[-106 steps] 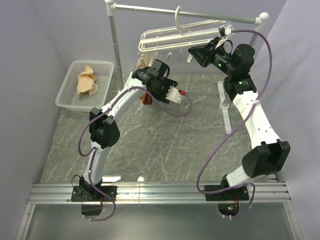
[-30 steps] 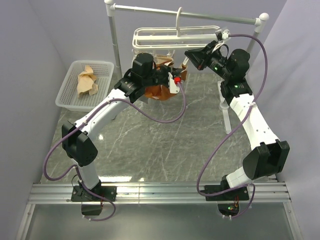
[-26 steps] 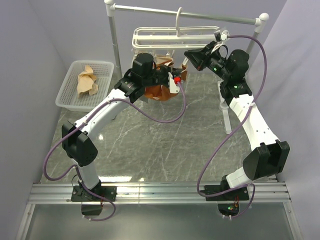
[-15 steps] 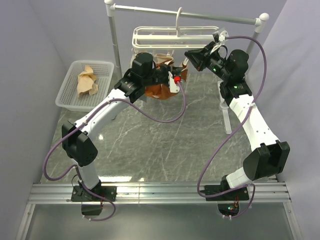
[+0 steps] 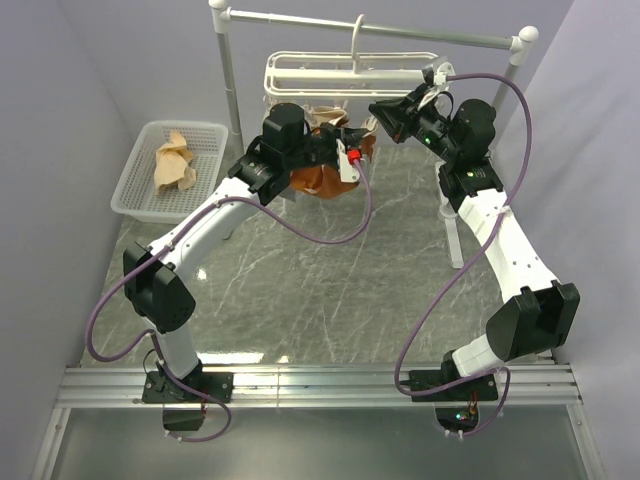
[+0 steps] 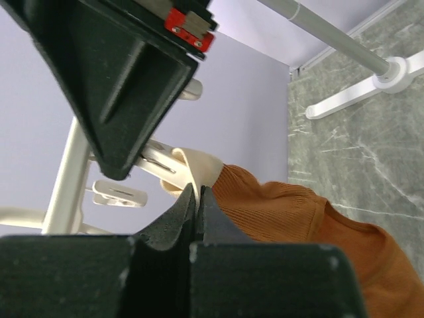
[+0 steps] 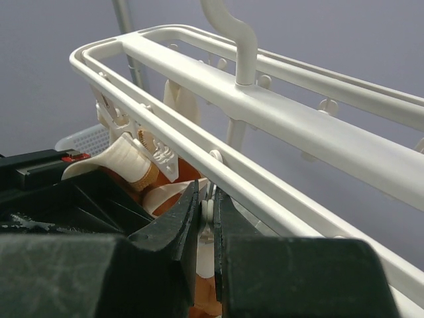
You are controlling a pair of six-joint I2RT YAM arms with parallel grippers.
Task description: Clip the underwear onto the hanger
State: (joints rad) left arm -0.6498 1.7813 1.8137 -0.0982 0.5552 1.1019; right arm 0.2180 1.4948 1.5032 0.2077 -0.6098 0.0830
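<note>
Up close, the left gripper [image 6: 197, 199] has its jaws pressed together on the edge of the underwear [image 6: 285, 212], right where the pale waistband meets the rust-orange fabric, and the garment hangs from them just under the hanger [image 7: 278, 112]. The right gripper [image 7: 207, 199] has its jaws nearly together, pinching a small white clip [image 7: 207, 209] that dangles beneath the hanger's bars. Farther out, the hanger hooks over a grey rail [image 5: 400, 28], while a white basket [image 5: 135, 185] holding a tan cloth [image 5: 173, 163] rests on the marbled surface [image 5: 300, 280] to the left.
</note>
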